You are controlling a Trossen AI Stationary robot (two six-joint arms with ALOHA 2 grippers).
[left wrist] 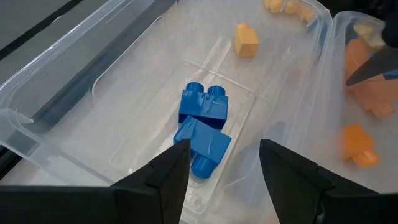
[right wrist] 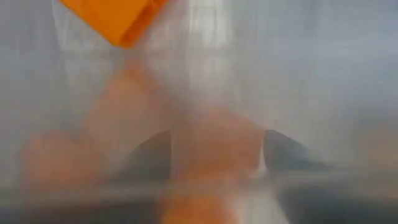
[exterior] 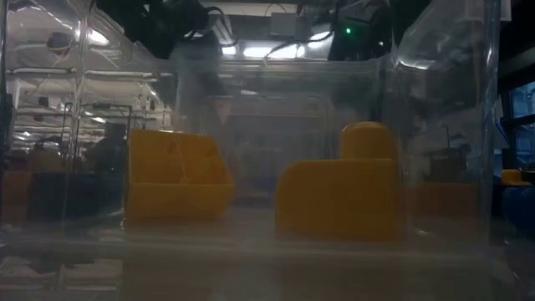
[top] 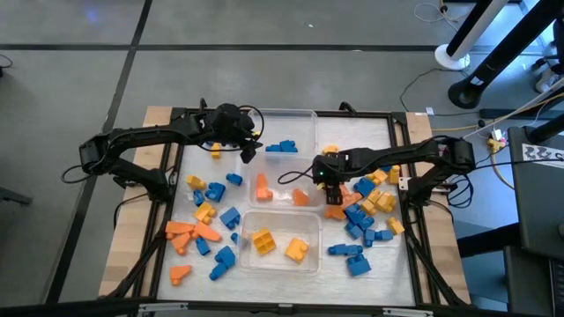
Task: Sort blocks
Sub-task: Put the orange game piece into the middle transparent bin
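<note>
Right gripper [top: 328,179] hangs at the right rim of the middle clear tub [top: 310,191], its fingers [right wrist: 283,152] spread with nothing between them and orange blocks [top: 300,197] blurred close below behind the plastic wall. Left gripper [top: 248,150] reaches over the left end of the far tub [top: 310,116], jaws parted and empty, above two blue blocks [left wrist: 203,124] lying against each other on that tub's floor; a small yellow piece [left wrist: 245,41] sits farther along the same tub.

Nearest the front edge of the tabletop, a third tub [top: 313,220] holds two chunky yellow blocks [exterior: 338,199], one stepped with a rounded stud on top. Loose blue, orange and yellow pieces, wedges, cubes and bricks, are scattered on both sides of the tubs: a flat orange cluster [top: 189,232] toward the front left, a dense blue and yellow heap [top: 367,210] along the right side.

All of it rests on a pale mat inside a black frame over a light wooden tabletop [top: 126,238]. Beyond the far edge lies grey floor with dark seams, cables and a round stand base [top: 453,58] at the far right.
</note>
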